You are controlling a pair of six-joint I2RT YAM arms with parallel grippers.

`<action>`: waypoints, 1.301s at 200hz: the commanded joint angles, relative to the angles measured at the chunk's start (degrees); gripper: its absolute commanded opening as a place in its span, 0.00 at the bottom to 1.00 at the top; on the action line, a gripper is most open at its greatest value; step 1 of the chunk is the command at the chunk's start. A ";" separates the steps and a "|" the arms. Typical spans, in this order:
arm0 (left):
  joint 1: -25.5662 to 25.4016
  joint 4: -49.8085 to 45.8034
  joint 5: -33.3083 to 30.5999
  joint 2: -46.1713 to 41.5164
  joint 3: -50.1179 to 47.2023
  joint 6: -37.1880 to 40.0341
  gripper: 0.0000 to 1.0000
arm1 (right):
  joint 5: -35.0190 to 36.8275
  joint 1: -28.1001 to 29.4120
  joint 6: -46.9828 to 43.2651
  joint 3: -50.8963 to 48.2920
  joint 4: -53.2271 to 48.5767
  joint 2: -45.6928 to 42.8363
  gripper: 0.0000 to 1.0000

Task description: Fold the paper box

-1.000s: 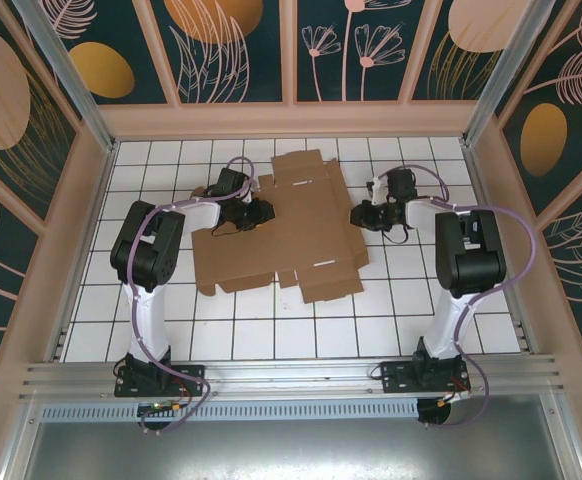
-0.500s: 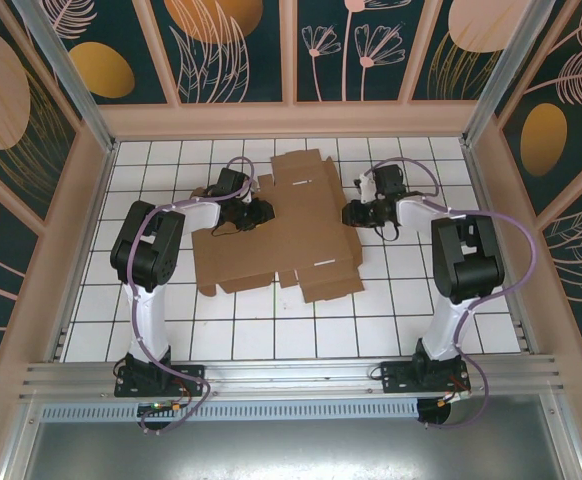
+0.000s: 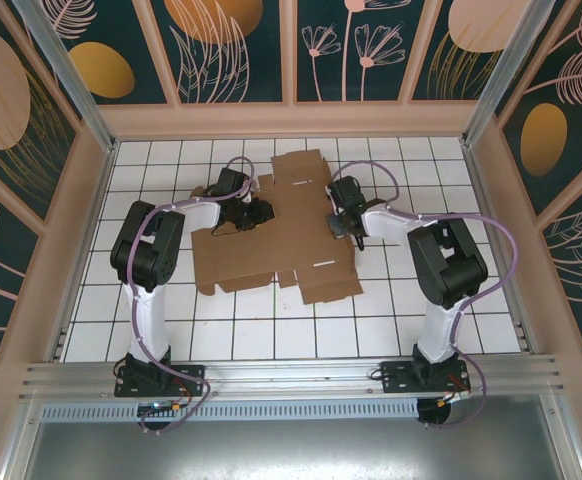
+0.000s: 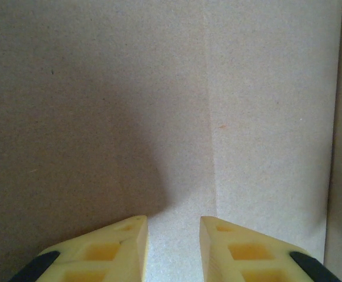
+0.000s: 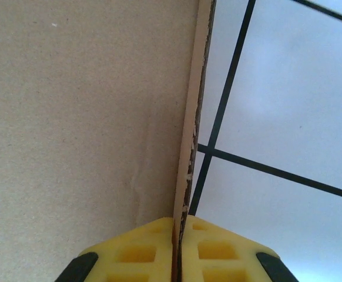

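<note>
Pinching an edge of the paper box (image 3: 281, 240), the right fingers (image 5: 136, 255) sit closed.

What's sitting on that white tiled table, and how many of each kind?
Brown paper box, lying as a flat sheet: 1
Robot arms: 2 (left arm, right arm)
Total: 3

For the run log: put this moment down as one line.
paper box: unfolded sheet on table | left gripper: open, over its panel | right gripper: shut on its right edge
</note>
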 commanded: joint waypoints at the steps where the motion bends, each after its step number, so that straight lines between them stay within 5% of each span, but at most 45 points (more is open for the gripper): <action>1: -0.03 -2.97 -1.46 2.16 0.46 -0.09 0.30 | 8.80 3.04 -4.22 3.16 -2.73 4.20 0.10; 29: -0.06 -2.97 -1.25 2.05 0.37 -0.09 0.30 | 4.57 2.33 -2.92 3.83 -3.16 4.80 0.10; 65: -0.01 -2.75 -0.69 2.42 0.37 -0.16 0.29 | -28.72 -12.01 5.16 2.10 -0.61 -0.62 0.26; 117: -0.02 -2.34 0.36 3.08 0.45 0.05 0.28 | -56.92 -21.18 9.26 1.16 3.88 4.64 0.43; 170: 0.00 -2.70 1.05 4.44 0.90 0.72 0.28 | -59.96 -23.03 9.38 4.46 2.51 11.23 0.46; 209: 0.42 -2.05 2.19 4.96 0.92 0.45 0.27 | -72.72 -22.62 10.73 6.47 0.80 16.63 0.46; 260: 0.52 -0.04 4.10 4.55 -0.10 -0.33 0.23 | -71.17 -22.09 12.52 7.15 1.07 13.78 0.30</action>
